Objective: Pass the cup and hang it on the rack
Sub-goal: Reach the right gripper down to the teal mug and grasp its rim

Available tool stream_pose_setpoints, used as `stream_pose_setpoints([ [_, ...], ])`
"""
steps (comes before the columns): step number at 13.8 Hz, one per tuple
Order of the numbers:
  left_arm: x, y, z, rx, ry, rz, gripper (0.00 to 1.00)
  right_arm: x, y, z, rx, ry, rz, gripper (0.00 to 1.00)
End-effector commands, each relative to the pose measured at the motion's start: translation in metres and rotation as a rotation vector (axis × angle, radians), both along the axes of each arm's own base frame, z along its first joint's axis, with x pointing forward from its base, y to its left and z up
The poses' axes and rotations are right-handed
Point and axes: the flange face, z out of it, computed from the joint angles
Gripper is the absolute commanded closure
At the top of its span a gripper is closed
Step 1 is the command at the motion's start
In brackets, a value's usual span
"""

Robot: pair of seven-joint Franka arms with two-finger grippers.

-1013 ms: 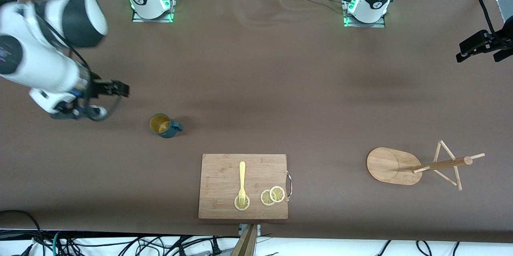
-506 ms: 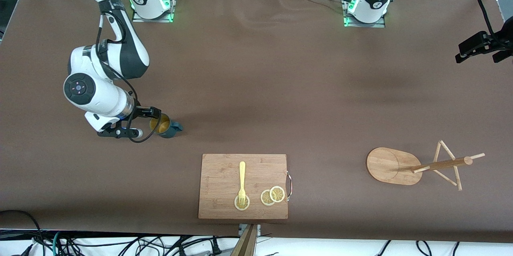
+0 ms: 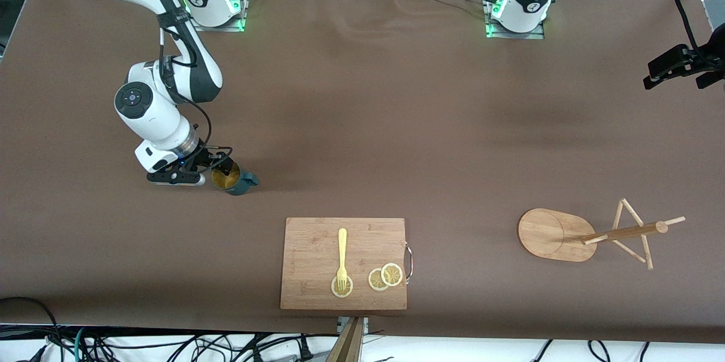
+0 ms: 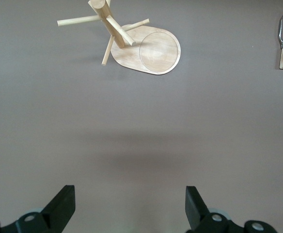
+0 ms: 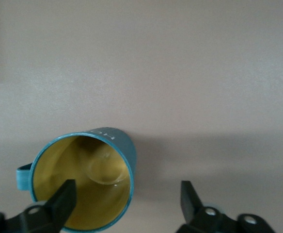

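Observation:
The cup (image 3: 235, 181), dark teal with a yellowish inside, stands upright on the table toward the right arm's end, its handle pointing toward the left arm's end. My right gripper (image 3: 217, 171) is low at its rim and open. In the right wrist view the gripper (image 5: 127, 193) straddles the wall of the cup (image 5: 95, 187), with one finger over the inside and the other outside it. The rack (image 3: 555, 234) stands toward the left arm's end. My left gripper (image 4: 130, 196) hangs open and empty high over the table, with the rack (image 4: 149, 48) ahead of it.
A wooden cutting board (image 3: 311, 248) lies near the table's front edge, nearer to the front camera than the cup. On it are a yellow fork (image 3: 342, 251) and three lemon slices (image 3: 386, 277). Its metal handle (image 4: 280, 29) shows in the left wrist view.
My right arm swung in from the table's end and came down onto the cup, its fingers now astride the rim. The cup, the rack and the left arm have not moved.

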Motion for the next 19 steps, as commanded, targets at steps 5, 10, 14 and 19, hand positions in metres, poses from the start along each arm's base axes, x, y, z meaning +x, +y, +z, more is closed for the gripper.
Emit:
stream_pose_setpoints([
  [5,0.002,-0.001,0.006,-0.019,0.0,0.002,0.0,0.002,-0.028,-0.017,-0.025,0.022,0.137,1.0],
  [10,0.002,-0.001,0.006,-0.019,-0.002,0.0,0.0,0.007,-0.027,0.008,-0.022,-0.005,0.136,1.0],
  [14,0.002,-0.002,0.006,-0.019,0.0,-0.001,0.0,0.031,-0.014,0.057,-0.026,0.068,0.145,1.0],
  [19,0.004,-0.001,0.005,-0.018,-0.003,0.001,0.0,0.027,0.054,0.127,-0.045,0.238,0.124,1.0],
])
